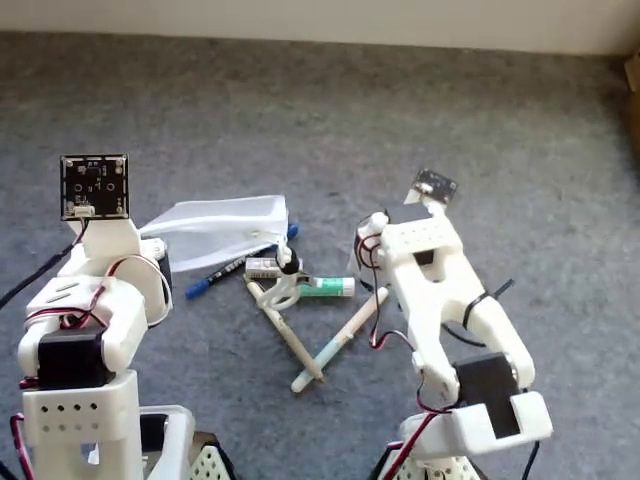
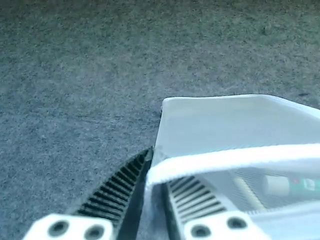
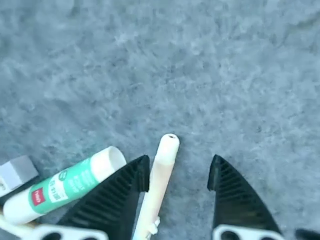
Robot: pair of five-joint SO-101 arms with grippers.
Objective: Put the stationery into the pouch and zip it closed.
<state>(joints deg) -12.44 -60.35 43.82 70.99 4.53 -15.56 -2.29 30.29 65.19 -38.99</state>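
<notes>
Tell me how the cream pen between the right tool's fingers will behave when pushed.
The cream pen looks round and smooth, so a push would probably roll it. Its straight, slim barrel suggests stiff and light, easy for the right tool to lift.

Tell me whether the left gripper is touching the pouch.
Touching. The left wrist view shows the pouch with its edge pinched in the left gripper.

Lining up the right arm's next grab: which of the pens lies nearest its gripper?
The cream pen, lying between the right gripper's open fingers. The blue pen lies over by the pouch, and the tan pen lies farther off.
</notes>
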